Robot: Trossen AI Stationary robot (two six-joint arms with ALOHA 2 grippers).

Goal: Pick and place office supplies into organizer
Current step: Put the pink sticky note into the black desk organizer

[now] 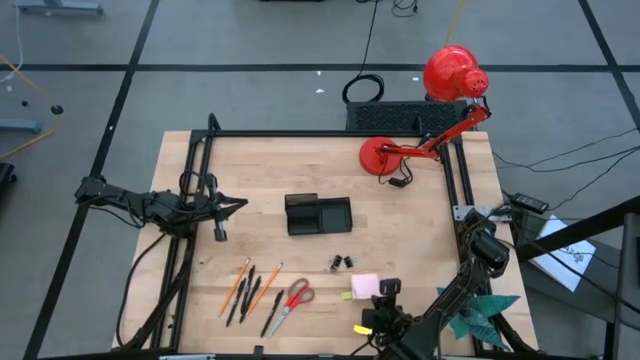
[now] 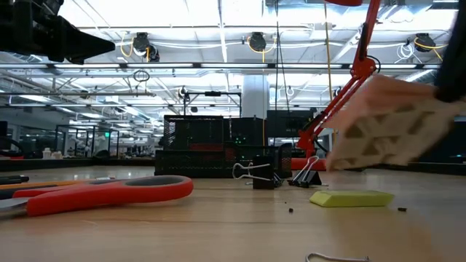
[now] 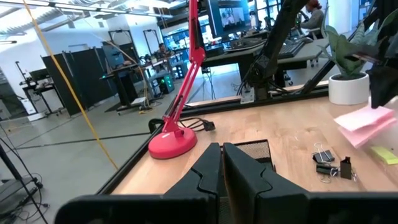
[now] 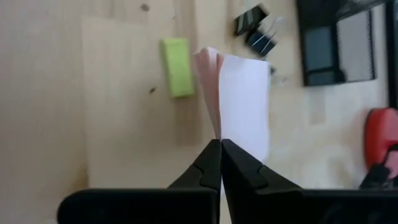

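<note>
Right gripper point(image 4: 221, 144) clenched on sticky-note pad point(image 4: 239, 99) edge, lifted; light, floppy sheets fan—grip deeper. Left gripper point(image 3: 222, 152) closed, empty.

A grey floor point(image 1: 250, 40) crossed by dark lines is being shown around the wooden table point(image 1: 270, 160) in the high view. Beyond the table edge, a large open hall is being lit by rows of ceiling lights point(image 2: 218, 33). A white column point(image 2: 256, 94) is being seen at mid distance, and dark partition panels point(image 3: 81, 78) and desks with monitors point(image 3: 233, 15) are being shown farther back.
</note>
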